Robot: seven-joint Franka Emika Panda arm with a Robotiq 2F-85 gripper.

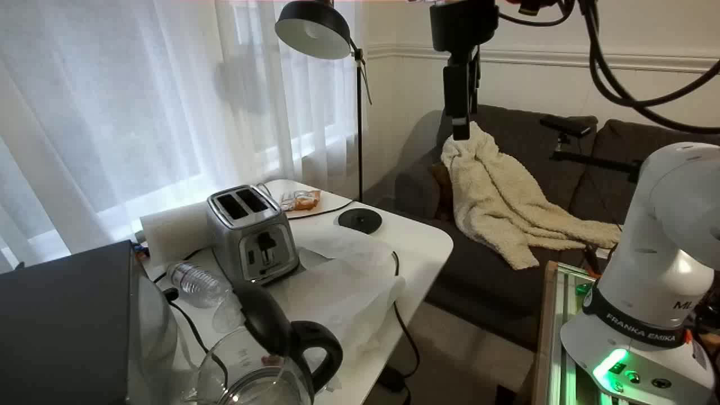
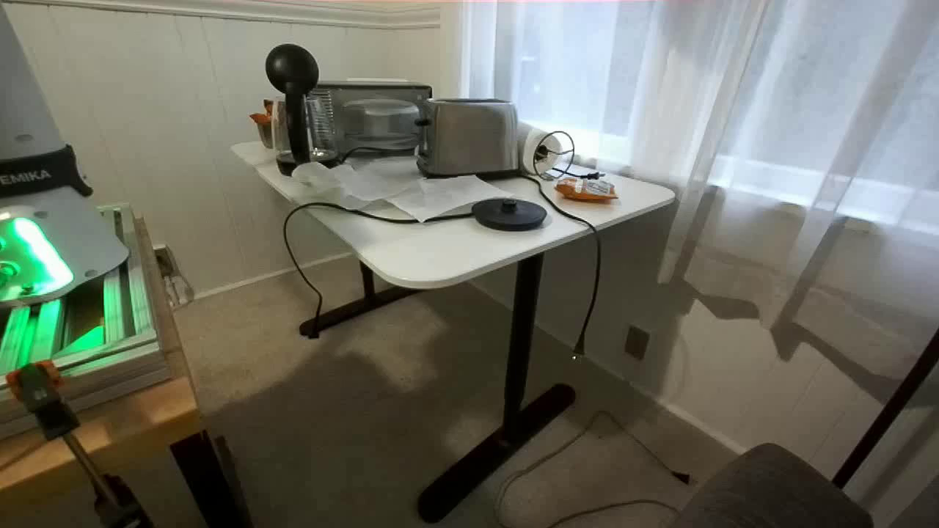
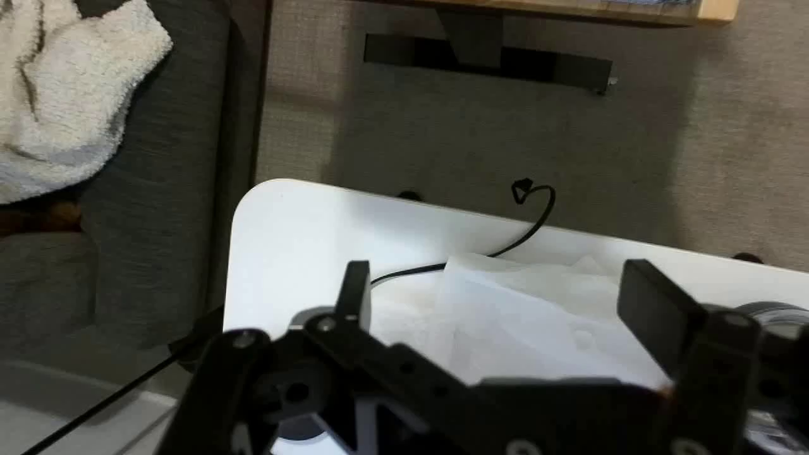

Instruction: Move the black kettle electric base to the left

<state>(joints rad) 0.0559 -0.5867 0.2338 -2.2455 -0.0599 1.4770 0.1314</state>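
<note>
Looks like a task not yet started, with approach, grasp and leftward shift all left to do. Can see the black kettle electric base flat on the worktop, well below the gripper and untouched, with nothing between the wide-parted jaws. Can read "FRANKA EMIKA" on the black arm collar, below gripper height, but nothing on the orange packet.

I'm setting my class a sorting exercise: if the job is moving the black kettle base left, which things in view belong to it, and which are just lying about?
Belongs to the job:
black kettle base
its black cord
gripper, open

Just lying about:
silver toaster
glass kettle
clear plastic bottle
orange packet
white paper
fleecy cloth
</note>
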